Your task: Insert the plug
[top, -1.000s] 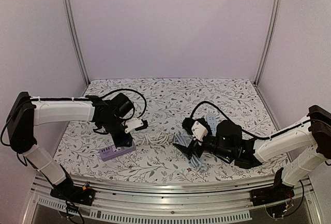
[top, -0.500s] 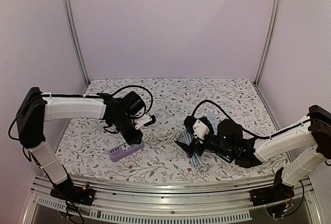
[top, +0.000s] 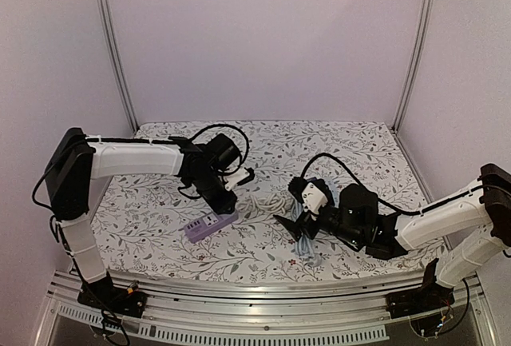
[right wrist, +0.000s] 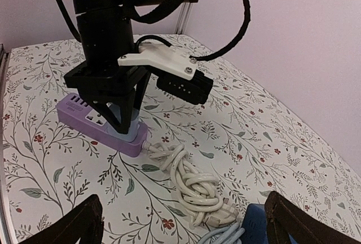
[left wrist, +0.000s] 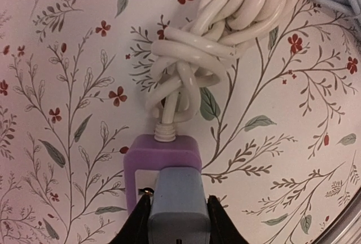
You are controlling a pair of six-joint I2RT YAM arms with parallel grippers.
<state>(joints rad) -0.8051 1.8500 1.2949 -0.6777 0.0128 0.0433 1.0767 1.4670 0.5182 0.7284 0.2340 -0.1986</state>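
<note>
No prongs show anywhere, so the plug itself is hard to pick out. The white cord (left wrist: 214, 30) is knotted into a thick bundle, and its far end blurs out beside a blue body (right wrist: 260, 221) cut off by the bottom edge of the right wrist view. The left gripper (top: 222, 204) is clamped on a grey-blue block (left wrist: 177, 204) sitting on the purple power strip (top: 204, 226), dark fingers hard against both its sides. Whether that block is a plug, can't tell, and it hides the strip's face beneath it in the left wrist view. Overhead, the strip lies flat left of centre, long axis running lower left to upper right, cord end pointing up-right at the bundle. From the left wrist it runs straight up the frame, cord end uppermost, its lower length cut off. The right wrist view shows the socket face most plainly, left of the block. The right gripper (right wrist: 183, 199) is spread wide, fingers at the two bottom corners, holding nothing. Overhead gives the whole heap of pale blue-grey cable (top: 303, 242) under it on the floral table (top: 343, 146); the wrist views catch only its edges.
</note>
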